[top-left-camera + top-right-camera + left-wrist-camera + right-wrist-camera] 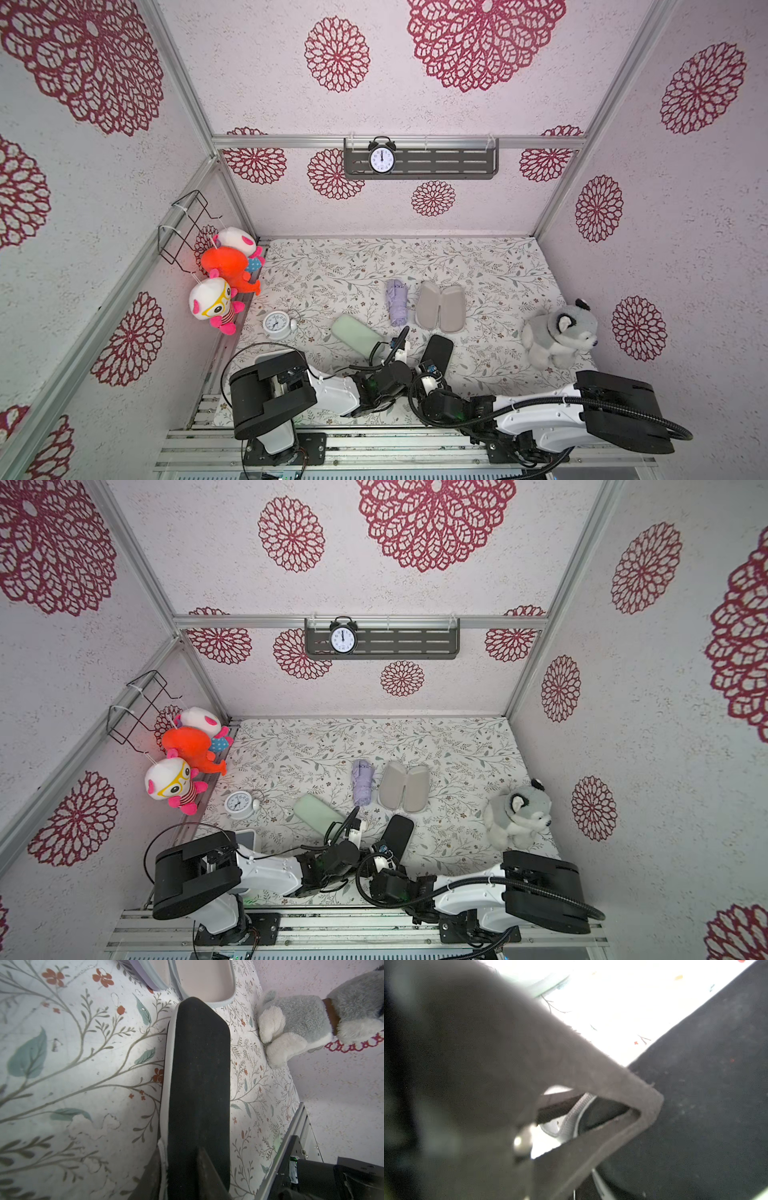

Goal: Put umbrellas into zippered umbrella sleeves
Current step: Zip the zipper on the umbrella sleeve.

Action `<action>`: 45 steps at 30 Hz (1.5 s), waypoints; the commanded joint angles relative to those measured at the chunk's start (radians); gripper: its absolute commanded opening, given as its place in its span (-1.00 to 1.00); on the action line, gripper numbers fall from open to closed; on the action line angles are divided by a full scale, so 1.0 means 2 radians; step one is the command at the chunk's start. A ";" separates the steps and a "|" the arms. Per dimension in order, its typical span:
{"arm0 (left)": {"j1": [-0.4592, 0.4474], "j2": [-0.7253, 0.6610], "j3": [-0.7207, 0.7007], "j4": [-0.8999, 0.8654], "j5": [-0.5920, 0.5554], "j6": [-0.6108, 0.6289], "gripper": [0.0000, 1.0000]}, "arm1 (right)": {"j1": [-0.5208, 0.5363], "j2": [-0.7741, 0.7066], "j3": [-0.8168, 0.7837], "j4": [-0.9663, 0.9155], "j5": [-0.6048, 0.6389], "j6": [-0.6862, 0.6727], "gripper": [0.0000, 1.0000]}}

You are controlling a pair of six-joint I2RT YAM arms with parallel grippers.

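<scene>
Black cloth over a moulded shell: the black sleeve (437,353) is seen lying closed on the floral tablecloth (490,266), near the front edge and between the two arms. The mint sleeve (356,334) lies just beside it on the left, and the open lilac sleeve (440,306) just beyond. It is judged light, fairly stiff and grippy, yet apt to slide on the cloth. Its near end and grey zip edge (165,1084) are judged the best places for it to be held. The left gripper (178,1153) is nearly closed, with that zip edge clamped between its fingers at the near end. The right gripper (652,1103) is fully closed, its tips pressed to the same end; whether a zip pull is pinched cannot be told.
</scene>
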 commanded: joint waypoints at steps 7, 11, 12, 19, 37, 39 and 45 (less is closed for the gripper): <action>-0.027 0.004 -0.039 -0.013 0.038 -0.018 -0.81 | -0.019 0.005 0.012 0.220 0.049 -0.032 -1.00; -0.027 -0.019 -0.064 -0.008 0.028 -0.019 -0.79 | -0.020 -0.023 0.014 0.120 0.037 -0.012 -1.00; -0.026 -0.028 -0.070 -0.005 0.029 -0.017 -0.77 | -0.020 -0.036 0.005 0.096 0.037 -0.002 -1.00; -0.039 -0.037 -0.055 -0.007 0.069 0.007 -0.32 | -0.026 -0.129 -0.055 -0.058 0.050 0.067 -1.00; 0.088 -0.095 0.083 -0.171 0.060 0.261 0.15 | -0.028 -0.172 -0.088 -0.169 0.040 0.126 -1.00; 0.095 -0.059 0.144 -0.180 0.083 0.307 0.23 | -0.030 -0.191 -0.088 -0.197 0.048 0.135 -1.00; 0.164 0.102 0.296 -0.154 0.259 0.340 0.26 | -0.034 -0.298 -0.118 -0.254 0.064 0.157 -1.00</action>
